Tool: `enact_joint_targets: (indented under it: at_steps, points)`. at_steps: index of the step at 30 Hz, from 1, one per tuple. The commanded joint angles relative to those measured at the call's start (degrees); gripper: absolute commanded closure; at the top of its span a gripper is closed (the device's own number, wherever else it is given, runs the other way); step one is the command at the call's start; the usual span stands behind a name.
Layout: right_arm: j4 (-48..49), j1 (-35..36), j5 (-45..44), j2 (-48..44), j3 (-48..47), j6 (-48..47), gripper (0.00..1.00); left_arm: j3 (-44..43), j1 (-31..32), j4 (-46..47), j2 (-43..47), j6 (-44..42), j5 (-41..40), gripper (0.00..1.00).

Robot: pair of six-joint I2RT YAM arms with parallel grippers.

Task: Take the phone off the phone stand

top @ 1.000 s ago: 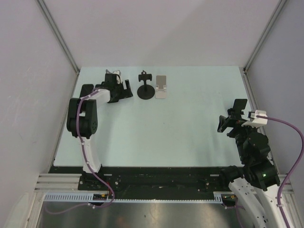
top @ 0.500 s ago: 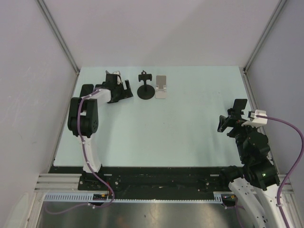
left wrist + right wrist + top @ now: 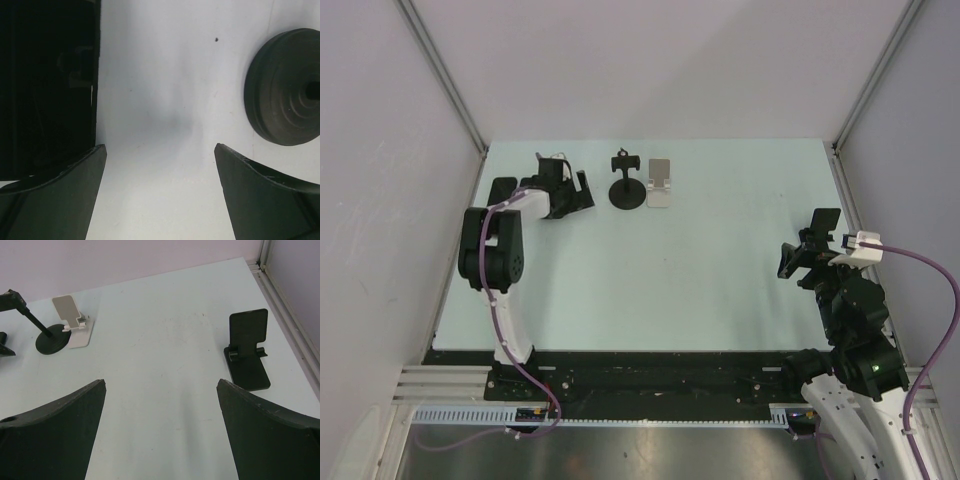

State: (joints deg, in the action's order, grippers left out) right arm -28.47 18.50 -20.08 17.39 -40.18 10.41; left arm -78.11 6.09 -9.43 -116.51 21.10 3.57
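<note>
Right gripper [image 3: 161, 385] near, jaws wide apart, empty; black folding stand [image 3: 247, 350] beyond its right finger. Left gripper [image 3: 160, 147] far-left, jaws apart over table [image 3: 160, 75] — black phone [image 3: 47, 85] just beside left finger, round-base stand [image 3: 282, 87] at right — white stand [image 3: 660, 183] beyond.

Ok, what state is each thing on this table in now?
White stand: upright, empty.
Black folding stand: upright, empty.
Round-base stand: upright, clamp empty.
Dark slab: probably the phone, outside the left fingers, not gripped.
Left gripper: open, empty.
Right gripper: open, empty.
</note>
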Motion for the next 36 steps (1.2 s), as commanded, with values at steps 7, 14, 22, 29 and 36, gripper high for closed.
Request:
enact_joint_targets:
  at_steps: [7, 14, 22, 29, 36]
  points:
    - [1.84, -0.13, 0.48, 0.28, -0.16, -0.66, 0.01, 1.82, -2.48, -1.03, 4.62, 0.52, -2.61, 0.05]
    - [1.66, -0.22, 0.39, 0.19, -0.16, -0.75, 0.01, 2.43, -2.83, -0.94, 5.59, 1.13, -2.26, 0.04]
    - [1.75, -0.31, 0.39, 0.1, -0.16, -0.75, 0.01, 3.05, -3.36, -0.85, 12.25, 2.54, -1.82, 0.0]
    - [2.01, -0.31, 1.09, 0.54, -0.16, -0.4, 0.01, 4.8, -3.54, -0.85, 26.38, 2.63, -1.2, 0.0]
    - [2.89, -0.31, 2.23, 4.05, -0.25, 1.62, 0.0, 12.7, -3.54, -1.03, 47.31, -1.67, -3.31, 0.0]
